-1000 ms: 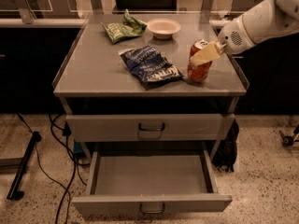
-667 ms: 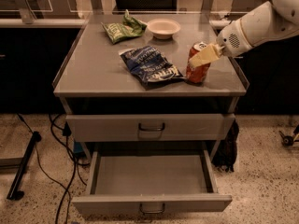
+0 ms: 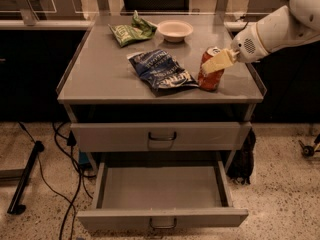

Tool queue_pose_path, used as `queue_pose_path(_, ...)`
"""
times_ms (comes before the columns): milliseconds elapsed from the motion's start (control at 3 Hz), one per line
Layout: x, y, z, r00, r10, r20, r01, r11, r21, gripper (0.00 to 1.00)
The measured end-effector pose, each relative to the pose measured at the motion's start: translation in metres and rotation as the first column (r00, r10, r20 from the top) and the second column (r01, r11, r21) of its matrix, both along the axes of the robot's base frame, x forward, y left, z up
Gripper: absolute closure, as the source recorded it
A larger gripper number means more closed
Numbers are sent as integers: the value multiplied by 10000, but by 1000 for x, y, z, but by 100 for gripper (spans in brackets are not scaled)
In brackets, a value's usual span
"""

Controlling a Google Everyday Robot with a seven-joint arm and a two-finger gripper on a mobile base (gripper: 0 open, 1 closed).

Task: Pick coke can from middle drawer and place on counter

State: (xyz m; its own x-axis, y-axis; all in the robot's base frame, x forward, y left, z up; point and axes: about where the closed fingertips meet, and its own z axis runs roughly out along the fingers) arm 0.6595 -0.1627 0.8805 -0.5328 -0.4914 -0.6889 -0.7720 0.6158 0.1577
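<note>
The red coke can (image 3: 210,76) stands on the counter (image 3: 105,74) near its front right corner, leaning slightly. My gripper (image 3: 218,62) reaches in from the right on a white arm and is shut on the can's upper part, with one cream finger (image 3: 216,63) across its front. The middle drawer (image 3: 160,188) is pulled open below, and its grey tray floor is bare.
A dark blue snack bag (image 3: 160,70) lies just left of the can. A green snack bag (image 3: 131,30) and a white bowl (image 3: 175,30) sit at the counter's back. A closed drawer front (image 3: 160,135) is above the open drawer. Black cables (image 3: 65,149) trail on the floor at left.
The gripper and the can have shifted slightly down and left, with the can lowered onto the counter. Nothing else has moved.
</note>
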Motion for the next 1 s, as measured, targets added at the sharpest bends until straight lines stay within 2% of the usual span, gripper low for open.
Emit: queue_pose_path(1000,0,0,0,10000,1,-1,-1,10000,0,29)
